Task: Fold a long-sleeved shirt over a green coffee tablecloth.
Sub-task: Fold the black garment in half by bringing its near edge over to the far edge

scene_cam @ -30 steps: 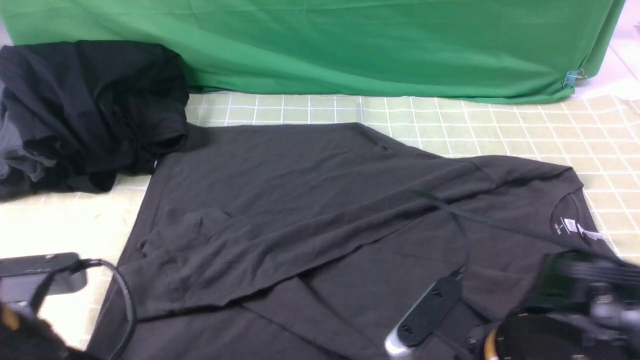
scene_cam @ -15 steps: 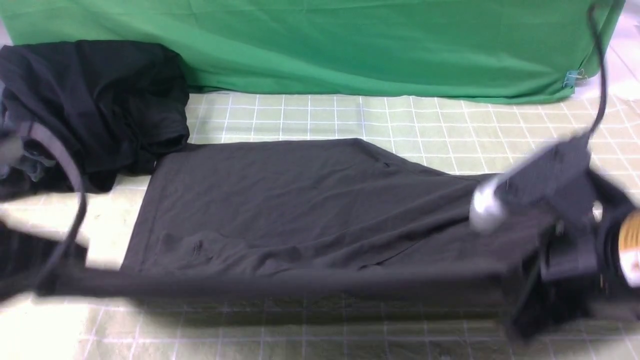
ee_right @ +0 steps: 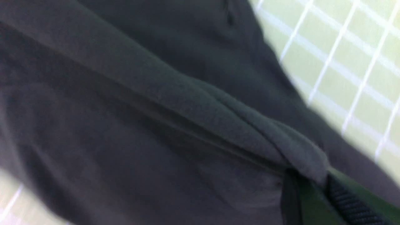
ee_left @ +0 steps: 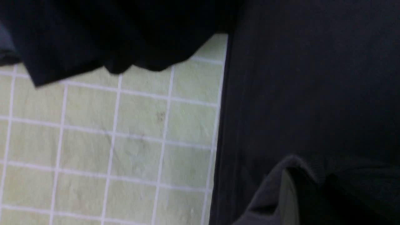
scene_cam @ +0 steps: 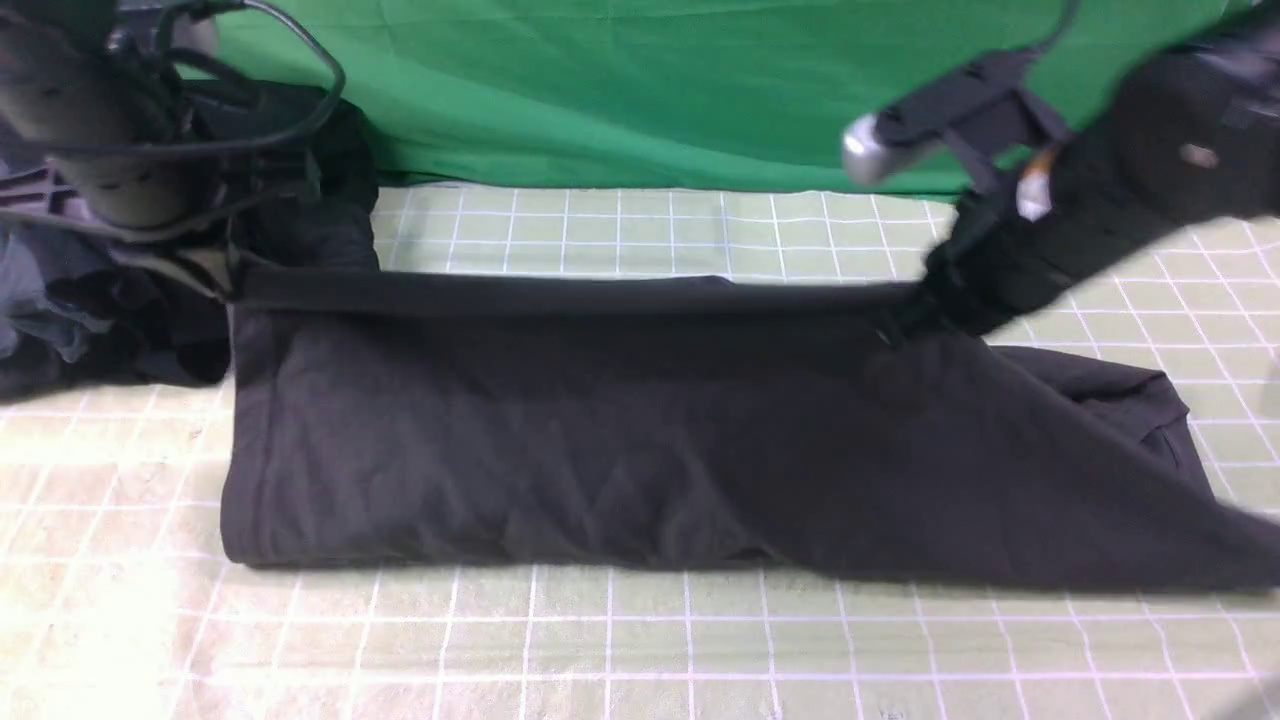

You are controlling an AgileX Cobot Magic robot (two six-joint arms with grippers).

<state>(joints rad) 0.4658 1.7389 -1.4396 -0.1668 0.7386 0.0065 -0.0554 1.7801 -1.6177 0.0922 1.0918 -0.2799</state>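
Note:
The charcoal-grey long-sleeved shirt [scene_cam: 600, 450] lies doubled over lengthwise on the pale green coffee tablecloth [scene_cam: 600, 640] with its white grid. Its upper layer stretches taut between my two grippers along the far edge. My left gripper [scene_cam: 232, 285] is shut on the shirt's edge at the far left. My right gripper [scene_cam: 905, 320] is shut on the same edge at the right. In the left wrist view, shirt fabric [ee_left: 312, 93] drapes over the left gripper [ee_left: 300, 190]. In the right wrist view, a bunched fold of the shirt [ee_right: 218, 118] runs into the right gripper [ee_right: 309, 178].
A blacker heap of dark garments [scene_cam: 300, 200] sits at the back left, just behind my left gripper and also in its wrist view [ee_left: 109, 31]. A plain emerald-green cloth [scene_cam: 650, 90] hangs along the back. Gridded cloth shows in front of the shirt.
Both grippers lifted the shirt's near edge and carried it away from me to the far side. The shirt went from lying spread out to folded in half.

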